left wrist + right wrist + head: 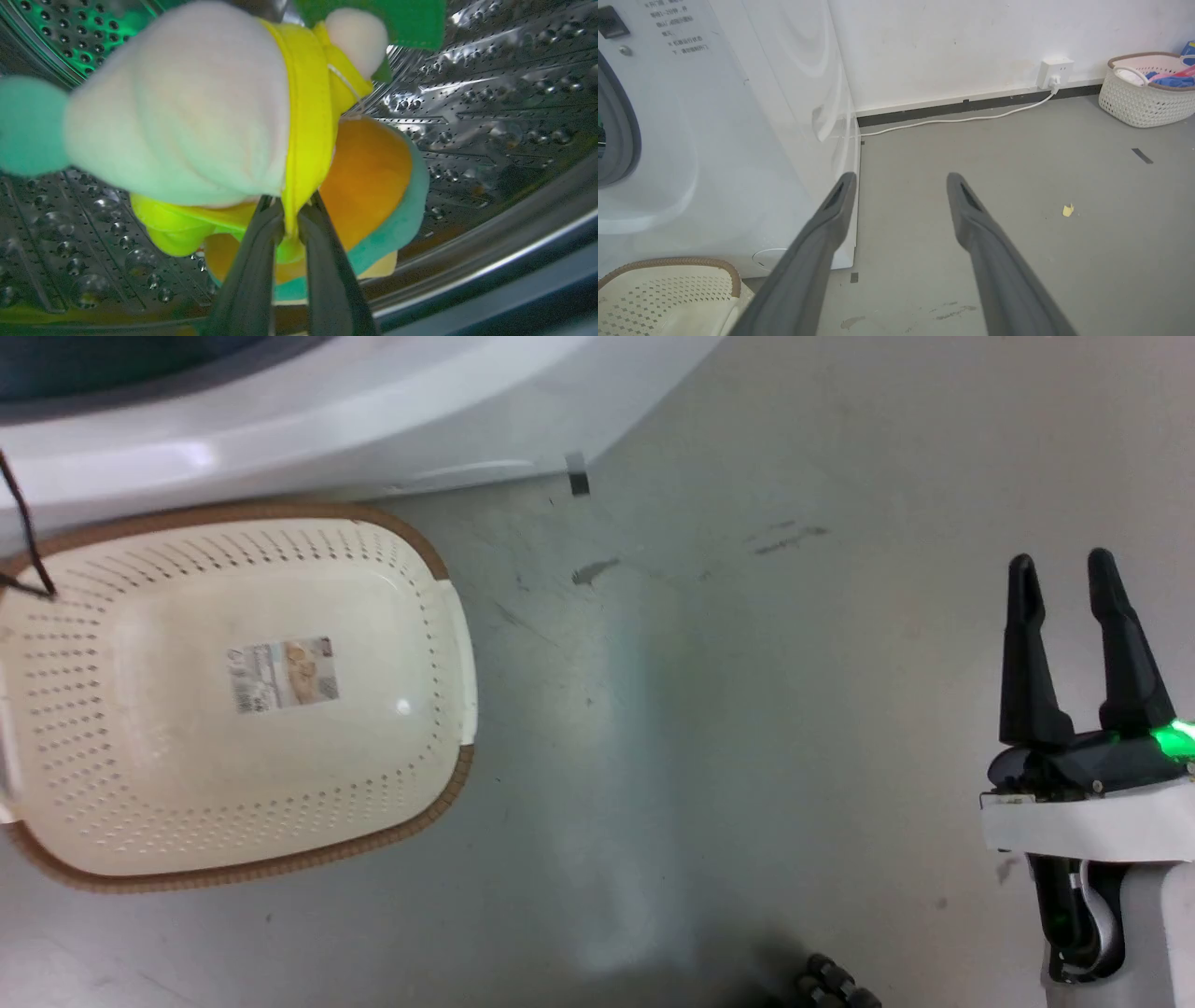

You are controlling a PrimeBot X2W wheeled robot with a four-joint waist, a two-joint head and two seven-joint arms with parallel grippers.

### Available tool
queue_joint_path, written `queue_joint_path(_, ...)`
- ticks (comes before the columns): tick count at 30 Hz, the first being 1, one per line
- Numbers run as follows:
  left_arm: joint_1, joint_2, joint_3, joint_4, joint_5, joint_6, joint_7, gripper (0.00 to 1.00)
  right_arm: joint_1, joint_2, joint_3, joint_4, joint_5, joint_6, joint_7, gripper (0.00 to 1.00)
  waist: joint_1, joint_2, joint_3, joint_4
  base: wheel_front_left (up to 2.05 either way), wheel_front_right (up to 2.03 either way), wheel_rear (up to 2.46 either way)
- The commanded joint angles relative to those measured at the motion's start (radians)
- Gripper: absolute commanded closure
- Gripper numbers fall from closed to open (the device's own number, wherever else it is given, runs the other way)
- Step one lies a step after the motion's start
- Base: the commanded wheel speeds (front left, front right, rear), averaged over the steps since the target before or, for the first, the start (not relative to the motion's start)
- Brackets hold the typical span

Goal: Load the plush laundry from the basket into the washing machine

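The plush laundry (187,107), pale-pink head and yellow hood toward the lens, is held inside the steel drum (490,116) of the washing machine (738,140), its yellow fabric pinched between the narrow-set fingers of the left gripper (290,205). On the grey floor (794,709), just beside the machine's front, stands the basket (84,709), its bottom label (283,674) in plain sight. Well to its right, the right gripper (1061,562) hovers with fingers apart, holding nothing.

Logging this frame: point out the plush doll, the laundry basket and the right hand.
plush doll (187,107), left wrist view, pale head.
laundry basket (187,765), head view, bare bottom.
right hand (1061,560), head view, between fingertips.
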Motion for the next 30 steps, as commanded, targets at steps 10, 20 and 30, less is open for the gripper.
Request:
queue_joint_path(10, -0.230, 0.029, -0.135, 0.254, 0.034, -0.020, 0.101, 1.00, -0.031, 0.000, 0.040, -0.002, 0.024, -0.001, -0.005, 0.00, -0.0002, 0.0000, 0.112, -0.038, 0.00, 0.00, 0.00)
queue_joint_path(20, -0.241, -0.007, -0.205, 0.398, -0.002, -0.022, 0.012, 0.00, -0.031, 0.000, 0.022, 0.006, 0.000, -0.001, -0.005, 0.00, -0.0002, 0.0000, 0.058, -0.007, 0.00, 0.00, 0.00)
queue_joint_path(30, -0.068, -0.089, -0.247, 0.454, -0.056, -0.022, -0.256, 0.00, 0.002, 0.000, -0.017, 0.014, -0.069, -0.001, -0.005, 0.00, -0.0002, 0.0000, -0.162, 0.069, 0.00, 0.00, 0.00)
